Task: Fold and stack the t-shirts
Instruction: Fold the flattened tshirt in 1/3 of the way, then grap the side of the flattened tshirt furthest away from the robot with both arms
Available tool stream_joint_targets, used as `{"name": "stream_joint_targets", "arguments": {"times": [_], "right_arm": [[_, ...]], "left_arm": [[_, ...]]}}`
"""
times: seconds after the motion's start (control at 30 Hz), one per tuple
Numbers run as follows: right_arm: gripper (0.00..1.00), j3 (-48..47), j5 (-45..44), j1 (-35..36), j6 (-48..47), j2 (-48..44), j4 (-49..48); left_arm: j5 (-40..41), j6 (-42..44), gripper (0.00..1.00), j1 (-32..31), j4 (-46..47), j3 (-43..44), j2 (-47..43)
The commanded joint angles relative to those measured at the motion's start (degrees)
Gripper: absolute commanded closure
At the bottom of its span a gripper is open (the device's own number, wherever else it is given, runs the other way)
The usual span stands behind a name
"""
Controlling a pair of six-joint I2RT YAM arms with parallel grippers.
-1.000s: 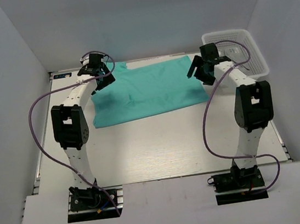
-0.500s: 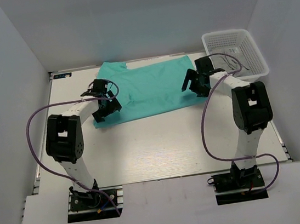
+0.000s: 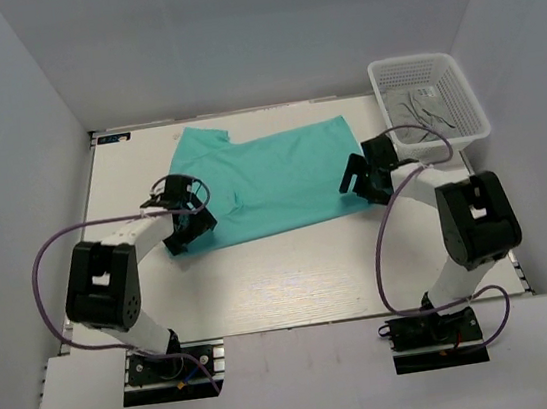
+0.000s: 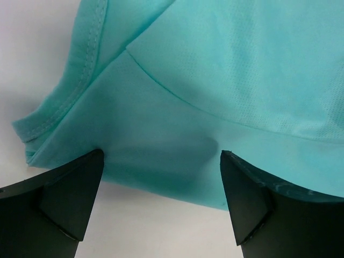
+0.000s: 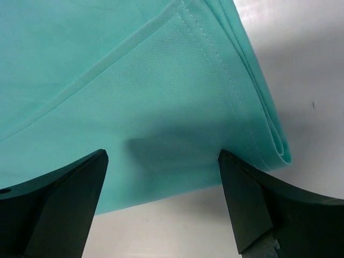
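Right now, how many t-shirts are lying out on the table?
1: the turquoise t-shirt lies folded over on the far half of the table. Its layers could hide a second one underneath.

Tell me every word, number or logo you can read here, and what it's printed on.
No text can be read anywhere in these pictures.
T-shirt: plain green, no print or tag showing, in the close views too.
Basket: bare white mesh, no label.
Left arm and right arm: no brand or number legible.
Dark strip at the far left corner of the table: too small to tell whether it carries writing.
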State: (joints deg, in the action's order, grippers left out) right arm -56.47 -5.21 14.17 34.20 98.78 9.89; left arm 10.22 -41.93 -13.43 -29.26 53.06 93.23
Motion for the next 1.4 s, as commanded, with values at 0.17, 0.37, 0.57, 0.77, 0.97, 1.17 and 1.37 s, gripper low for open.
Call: {"name": "stream_joint_targets", "arguments": {"times": [0.17,0.37,0.57,0.77,0.97,1.17,1.37], "right_arm": [[0.1,20.77,-1.65,2.96,4.55,-17.63,14.0],[0.1,23.51,3.71,4.2,2.82,-27.76,15.52],[0.1,11.84,1.97,3.76,-0.35,-31.55,11.65],[0.1,-0.8,-4.89,3.32,-1.41,-22.18,7.69],[0.1,-17.59,-6.91,1.47,-4.4,-6.89,10.14],[0.1,-30.18,-9.38,-0.55,-8.35,4.92,15.69],[0.1,-32.04,-11.03,-2.48,-10.11,8.7,14.72]], "left_arm": [[-6.6,-8.16,0.0,-0.37,-13.96,-18.6,-20.7],[-8.03,-9.75,0.0,-0.37,-18.55,-16.07,-35.2],[3.55,-6.86,0.0,-0.37,-15.58,-3.24,-33.57],[6.63,1.75,0.0,1.04,-7.13,11.43,-12.7],[13.94,2.47,0.0,2.09,-11.25,40.3,12.99],[9.03,5.72,0.0,3.76,-15.57,65.11,36.54],[9.03,8.8,0.0,4.29,-12.42,70.44,44.05]]}}
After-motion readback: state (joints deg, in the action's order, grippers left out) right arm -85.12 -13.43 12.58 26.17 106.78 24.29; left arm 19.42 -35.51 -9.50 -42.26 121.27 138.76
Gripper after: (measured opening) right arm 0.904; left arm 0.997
